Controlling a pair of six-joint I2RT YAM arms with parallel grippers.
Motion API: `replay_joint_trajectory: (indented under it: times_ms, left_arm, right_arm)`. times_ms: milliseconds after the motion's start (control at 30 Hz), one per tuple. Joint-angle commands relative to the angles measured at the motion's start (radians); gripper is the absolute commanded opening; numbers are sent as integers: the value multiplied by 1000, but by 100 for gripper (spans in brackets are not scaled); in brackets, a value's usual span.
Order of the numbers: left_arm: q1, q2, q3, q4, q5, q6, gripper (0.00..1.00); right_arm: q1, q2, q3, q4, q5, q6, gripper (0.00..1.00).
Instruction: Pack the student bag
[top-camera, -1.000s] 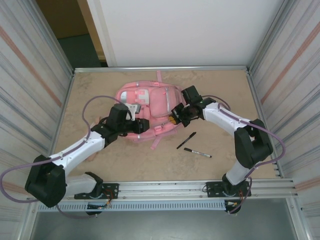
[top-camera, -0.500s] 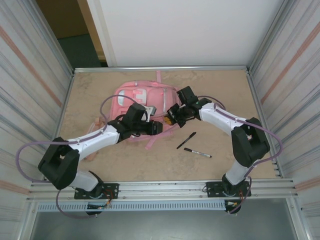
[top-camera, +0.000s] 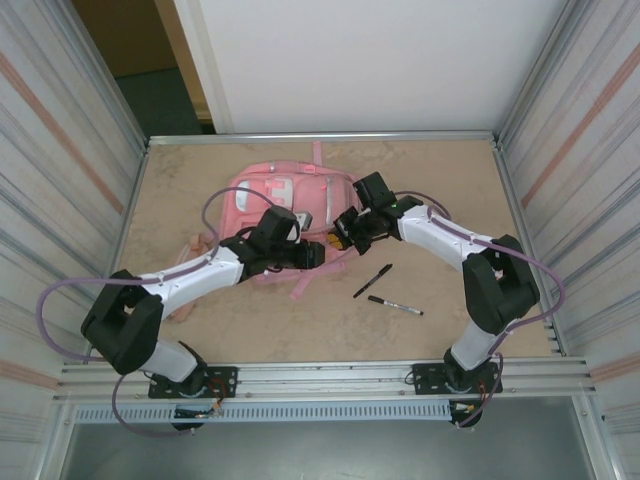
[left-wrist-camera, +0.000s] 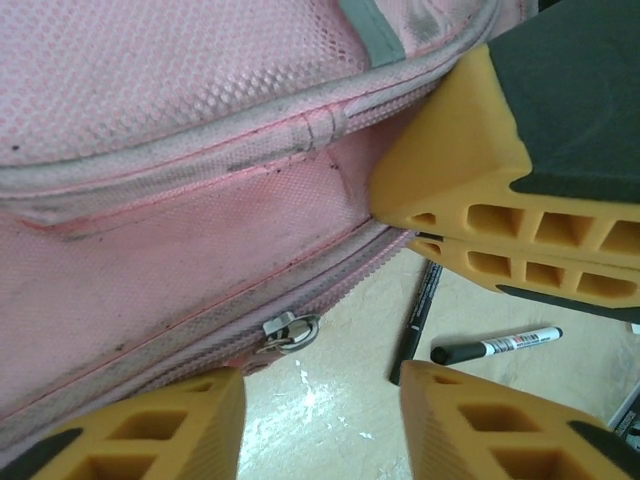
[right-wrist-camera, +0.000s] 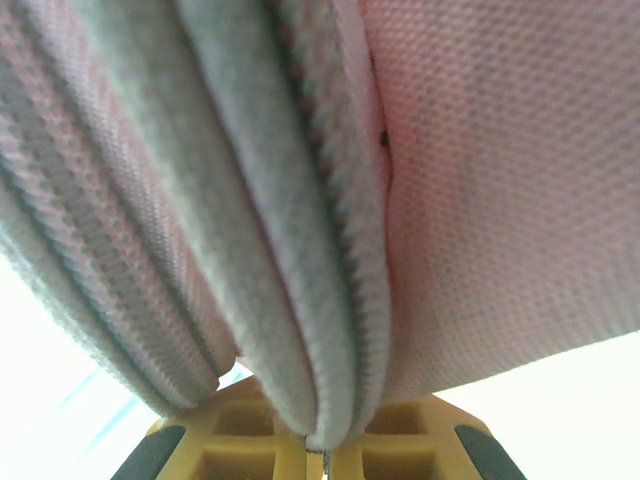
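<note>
Nearest me, a black pen and a marker lie loose on the desk, between the arms. My left claw stands partly open with nothing in it, poised at a zip pull. My right claw is clamped on a zipped edge of the student bag, which lies flat mid-desk toward the far wall. Risk: the thin fold slips free under a hard pull, or the left claw pinches fabric instead of the pull. Both arms cover the main opening; I cannot tell if it is unzipped
</note>
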Motion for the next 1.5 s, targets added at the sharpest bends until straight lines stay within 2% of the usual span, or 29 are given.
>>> replay_joint_trajectory:
  times_ms: [0, 100, 200, 333, 467, 533, 633, 733, 800, 1000, 1100, 1200, 1467]
  left_arm:
    - [15, 41, 27, 25, 9, 28, 36]
    - [18, 62, 48, 28, -17, 57, 30]
    - [18, 80, 64, 13, -54, 70, 30]
    - [18, 92, 62, -26, -114, 70, 42]
    - [16, 84, 19, 13, -121, 47, 44]
    - [13, 72, -15, 60, -111, 59, 44]
    - [25, 60, -97, 229, 1, 130, 44]
    - [57, 53, -166, 378, 71, 138, 41]
    - [57, 27, -205, 435, 33, 139, 41]
    - [42, -46, -247, 410, -90, 66, 44]
    - [14, -124, -308, 373, -251, -5, 40]
    - [-30, -214, -411, 475, -329, -22, 36]
    - [-12, -216, -409, 592, -59, 42, 39]
  right_arm:
    - [21, 26, 54, 29, -68, 10, 0]
    - [25, 38, 58, 33, -79, 9, 0]
    - [27, 37, 58, 34, -88, 10, 0]
    - [27, 27, 52, 30, -78, 6, 0]
    - [25, 22, 54, 30, -91, 8, 0]
    - [27, 18, 55, 30, -82, 8, 0]
    - [26, 21, 64, 29, -100, 7, 0]
    - [28, 17, 66, 31, -117, 0, 0]
    - [27, 12, 65, 26, -116, -6, 0]
    - [26, -16, 71, 22, -104, -3, 0]
    - [27, -13, 86, 22, -122, 0, 0]
    - [32, -19, 101, 22, -126, 0, 0]
    - [41, -26, 131, 44, -132, 12, 0]
